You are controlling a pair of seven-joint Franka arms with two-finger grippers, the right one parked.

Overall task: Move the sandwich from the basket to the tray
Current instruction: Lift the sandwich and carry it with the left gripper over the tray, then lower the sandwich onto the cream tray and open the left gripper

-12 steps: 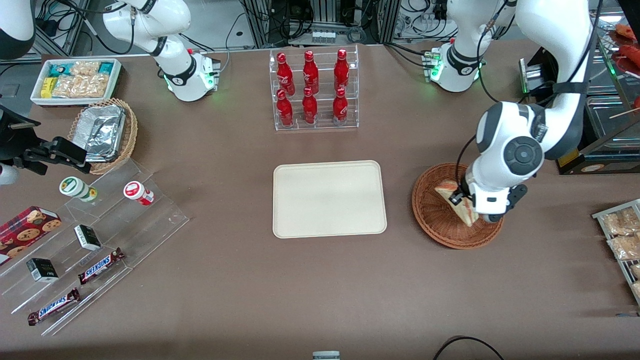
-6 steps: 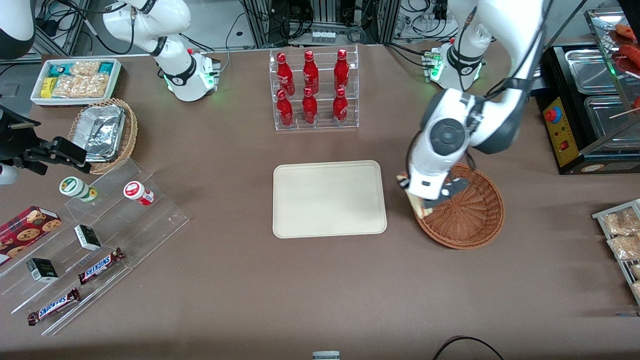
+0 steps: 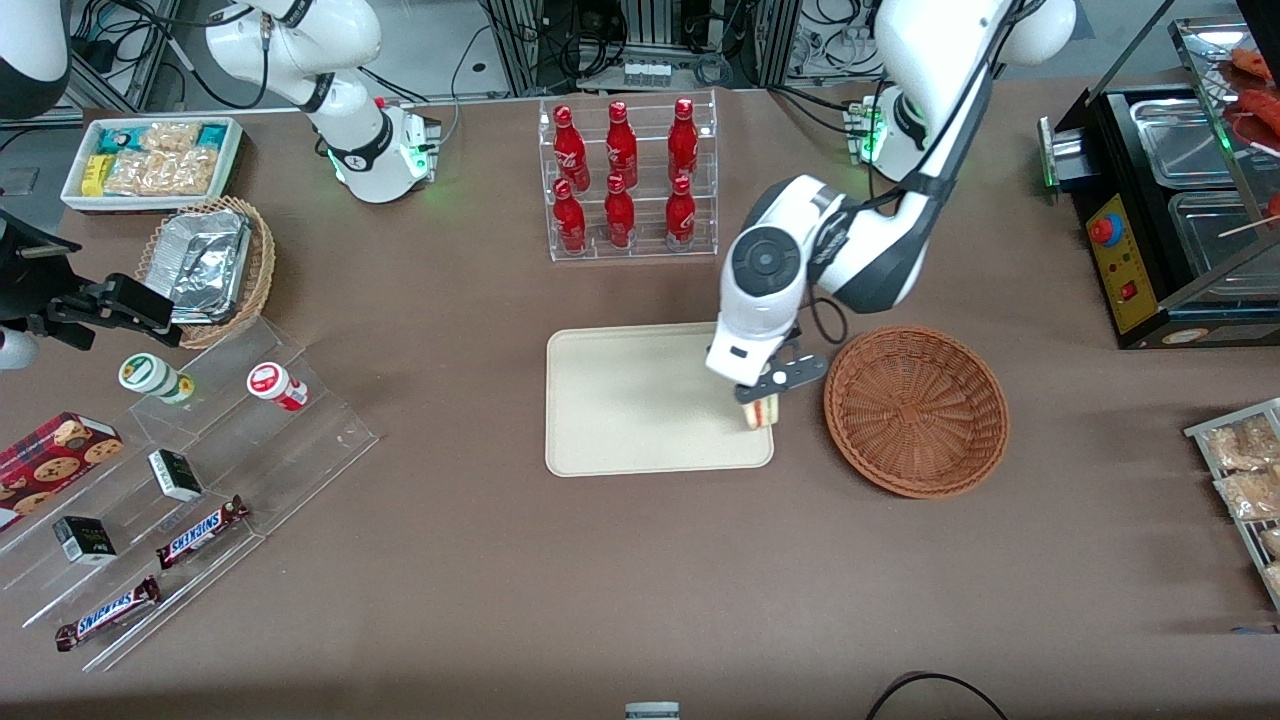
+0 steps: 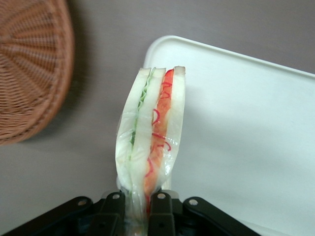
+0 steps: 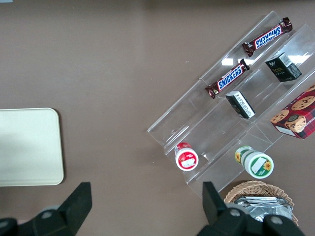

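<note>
gripper (image 3: 760, 403) grips sandwich (image 3: 762, 412) above tray (image 3: 640, 400) edge; basket (image 3: 916, 410) beside

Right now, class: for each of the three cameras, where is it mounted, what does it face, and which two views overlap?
Front view: high above the table, looking down at both arms, the end effector, tray, basket.
Left wrist view: on the working arm, looking along its fingers clamping the sandwich.
Right wrist view: on the parked arm, looking down at the snack rack.
All three share the tray.

The hand (image 3: 760, 400) holds the sandwich (image 3: 762, 411) above the tray (image 3: 640, 400) edge nearest the basket (image 3: 915, 410); the tray's bare face lies open beneath, bottle rack (image 3: 625, 180) well apart.
</note>
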